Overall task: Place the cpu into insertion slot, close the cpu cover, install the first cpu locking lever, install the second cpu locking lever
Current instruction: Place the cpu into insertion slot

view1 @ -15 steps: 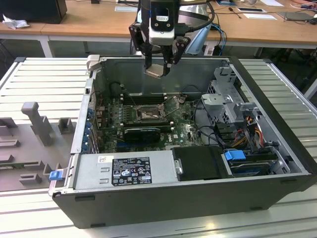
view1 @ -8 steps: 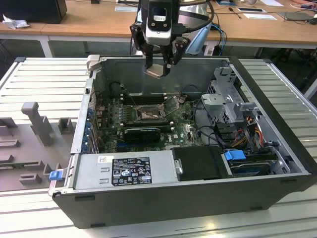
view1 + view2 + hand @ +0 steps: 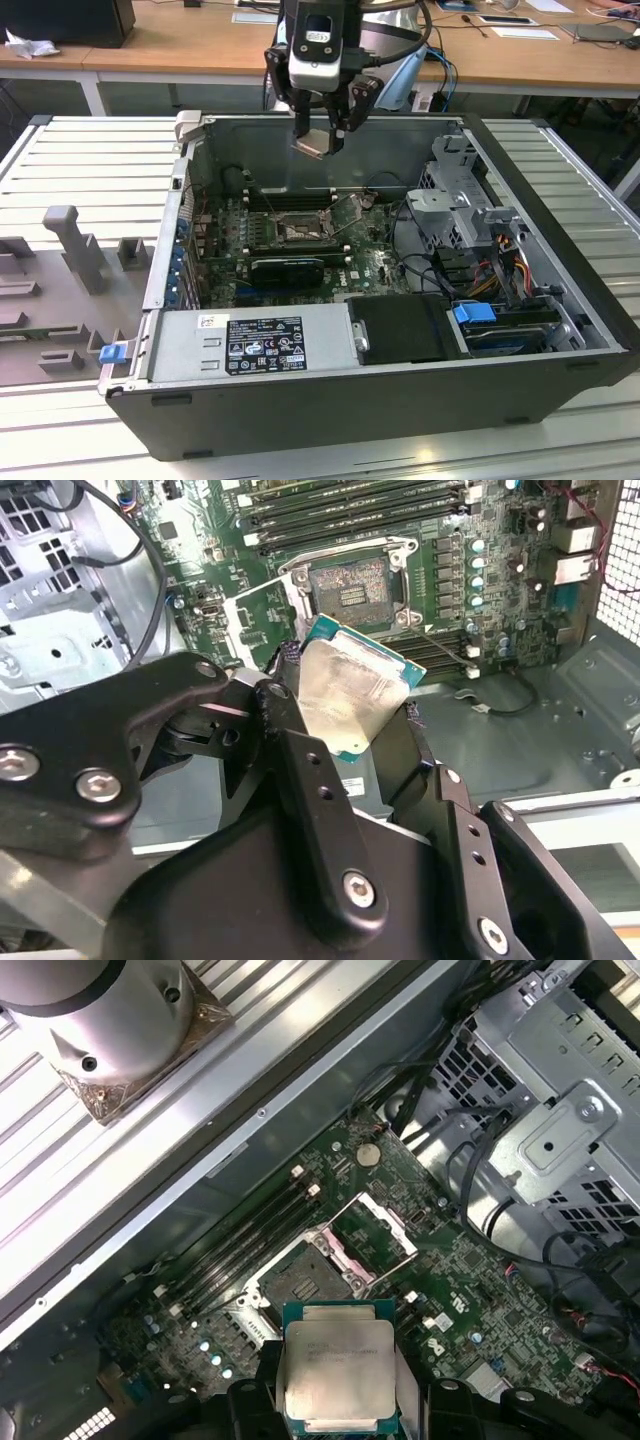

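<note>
Above the open case, the gripper grips the cpu by two opposite edges, with the chip's metal face tilted. The chip hangs well clear of the green board, not touching the slot. The slot's dark centre is bare. The cover stands swung up beside the slot on its hinge side.

A robotics lab — open computer case on a slatted metal bench, cluttered wooden desks behind.
</note>
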Controlling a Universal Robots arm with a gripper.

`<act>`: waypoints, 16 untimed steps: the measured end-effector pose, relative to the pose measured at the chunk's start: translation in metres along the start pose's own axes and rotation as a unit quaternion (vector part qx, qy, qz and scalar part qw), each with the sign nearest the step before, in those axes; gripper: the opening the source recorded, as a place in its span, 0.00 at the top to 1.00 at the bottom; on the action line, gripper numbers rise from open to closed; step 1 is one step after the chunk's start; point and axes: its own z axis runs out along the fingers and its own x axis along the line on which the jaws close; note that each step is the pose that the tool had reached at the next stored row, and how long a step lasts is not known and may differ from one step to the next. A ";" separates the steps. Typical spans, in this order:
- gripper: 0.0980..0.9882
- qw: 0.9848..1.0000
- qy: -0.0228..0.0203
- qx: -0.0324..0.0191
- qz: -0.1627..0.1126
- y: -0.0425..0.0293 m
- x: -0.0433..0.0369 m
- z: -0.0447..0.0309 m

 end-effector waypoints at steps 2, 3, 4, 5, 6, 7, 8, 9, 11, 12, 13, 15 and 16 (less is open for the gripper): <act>0.52 1.000 -0.001 0.000 0.007 0.0000 0.0000 0.0000; 0.52 1.000 -0.001 0.000 0.010 0.0000 0.0000 0.0000; 0.52 1.000 -0.001 0.000 0.013 0.0000 0.0000 0.0000; 0.52 1.000 -0.002 0.000 0.021 0.0000 0.0000 0.0000; 0.52 1.000 -0.003 -0.001 0.029 0.0000 0.0000 0.0000; 0.52 0.999 -0.003 -0.001 0.033 0.0000 0.0000 0.0000; 0.52 0.999 -0.003 -0.001 0.038 0.0000 0.0000 0.0000; 0.52 0.999 -0.004 -0.001 0.043 0.0000 0.0000 0.0000; 0.52 0.999 -0.004 -0.001 0.048 0.0000 0.0000 0.0000; 0.52 0.999 -0.005 -0.001 0.052 0.0000 0.0000 0.0000; 0.52 0.998 -0.005 -0.001 0.055 0.0000 0.0000 0.0000; 0.52 0.998 -0.005 -0.001 0.061 0.0000 0.0000 0.0000; 0.52 0.998 -0.006 -0.001 0.063 0.0000 0.0000 0.0000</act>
